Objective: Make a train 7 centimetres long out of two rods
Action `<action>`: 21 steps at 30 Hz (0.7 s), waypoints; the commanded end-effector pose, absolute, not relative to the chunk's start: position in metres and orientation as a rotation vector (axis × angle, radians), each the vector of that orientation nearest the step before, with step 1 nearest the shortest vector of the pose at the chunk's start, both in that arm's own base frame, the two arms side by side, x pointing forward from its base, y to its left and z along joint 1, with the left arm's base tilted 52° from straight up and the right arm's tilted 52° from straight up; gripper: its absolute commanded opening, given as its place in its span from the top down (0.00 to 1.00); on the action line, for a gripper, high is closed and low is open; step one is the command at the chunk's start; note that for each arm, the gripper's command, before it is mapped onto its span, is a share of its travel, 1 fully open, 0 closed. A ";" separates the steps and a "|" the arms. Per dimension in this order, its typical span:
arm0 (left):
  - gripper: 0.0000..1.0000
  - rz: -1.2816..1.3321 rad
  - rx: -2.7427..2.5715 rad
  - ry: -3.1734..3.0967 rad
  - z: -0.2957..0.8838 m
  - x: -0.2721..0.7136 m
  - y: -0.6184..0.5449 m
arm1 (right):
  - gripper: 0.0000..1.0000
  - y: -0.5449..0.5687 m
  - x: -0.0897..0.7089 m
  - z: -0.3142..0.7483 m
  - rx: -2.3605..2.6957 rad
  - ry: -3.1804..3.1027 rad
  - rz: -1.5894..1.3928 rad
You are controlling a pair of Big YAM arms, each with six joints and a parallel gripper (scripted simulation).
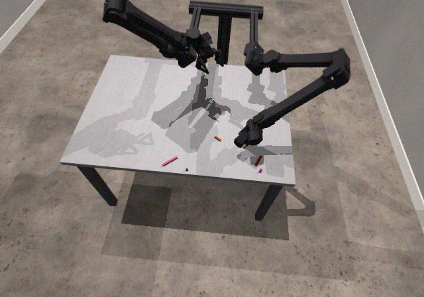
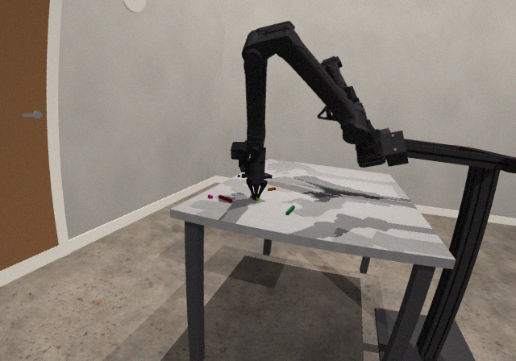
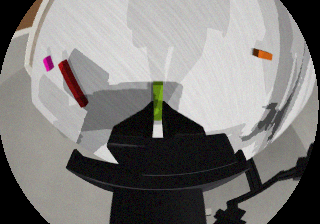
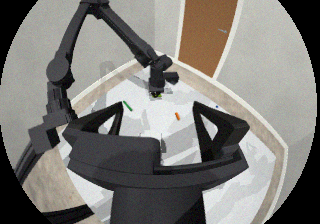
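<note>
The lime rod [image 1: 244, 146] [image 2: 257, 199] [image 3: 158, 91] [image 4: 159, 95] is at the table [image 1: 119, 67] [image 2: 312, 242] [image 3: 210, 84] [image 4: 182, 156], between the fingertips of the left gripper [image 1: 244, 146] [image 2: 255, 199] [image 3: 157, 105] [image 4: 155, 96], which are narrow and closed on its sides. This grip leaves the far end free, which should help for joining it to another rod. Whether it is lifted, I cannot tell. The magenta rod [image 1: 260, 170] [image 2: 210, 196] [image 3: 48, 63] lies apart, and is probably the partner, because five and two make seven. The red rod [image 1: 258, 160] [image 2: 225, 199] [image 3: 73, 84] lies near the magenta one, so the placing may need care. Farther away are the orange rod [image 1: 217, 138] [image 2: 272, 188] [image 3: 264, 54] [image 4: 177, 116] and the green rod [image 2: 290, 209] [image 4: 128, 105]. The right gripper [image 1: 214, 69] [image 2: 326, 114] [image 4: 157, 105] is wide and holds nothing, raised above the table, maybe to leave working space. No train is made yet.
</note>
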State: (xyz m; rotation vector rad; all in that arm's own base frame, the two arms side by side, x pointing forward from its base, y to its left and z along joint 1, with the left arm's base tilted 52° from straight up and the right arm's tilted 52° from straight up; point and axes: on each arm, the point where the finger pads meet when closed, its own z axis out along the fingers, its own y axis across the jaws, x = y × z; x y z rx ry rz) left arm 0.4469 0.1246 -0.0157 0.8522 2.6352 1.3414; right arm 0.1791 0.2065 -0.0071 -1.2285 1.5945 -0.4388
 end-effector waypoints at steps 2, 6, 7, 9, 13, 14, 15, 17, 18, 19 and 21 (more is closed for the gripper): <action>1.00 1.333 0.864 2.598 -0.010 0.459 0.119 | 0.00 0.212 0.175 -0.004 -1.212 1.595 -0.402; 0.97 1.332 0.865 2.590 -0.006 0.458 0.113 | 0.00 0.212 0.175 -0.004 -1.212 1.595 -0.402; 0.97 1.332 0.865 2.590 -0.006 0.458 0.113 | 0.00 0.212 0.175 -0.004 -1.212 1.595 -0.402; 0.97 1.331 0.864 2.589 -0.002 0.456 0.109 | 0.00 0.212 0.175 -0.004 -1.212 1.595 -0.402; 0.97 1.331 0.862 2.591 0.015 0.446 0.089 | 0.00 0.212 0.175 -0.004 -1.212 1.595 -0.402; 0.97 1.331 0.861 2.591 0.018 0.444 0.085 | 0.00 0.212 0.175 -0.004 -1.212 1.595 -0.402; 0.97 1.331 0.861 2.591 0.021 0.442 0.082 | 0.00 0.212 0.175 -0.004 -1.212 1.595 -0.402; 0.97 1.331 0.861 2.591 0.023 0.441 0.079 | 0.00 0.212 0.175 -0.004 -1.212 1.595 -0.402; 0.97 1.329 0.833 2.595 0.022 0.442 0.082 | 0.00 0.212 0.175 -0.004 -1.212 1.595 -0.402; 0.97 1.325 0.793 2.599 0.021 0.443 0.085 | 0.00 0.212 0.175 -0.004 -1.212 1.595 -0.402; 0.97 1.308 0.698 2.600 0.019 0.448 0.092 | 0.00 0.212 0.175 -0.004 -1.212 1.595 -0.402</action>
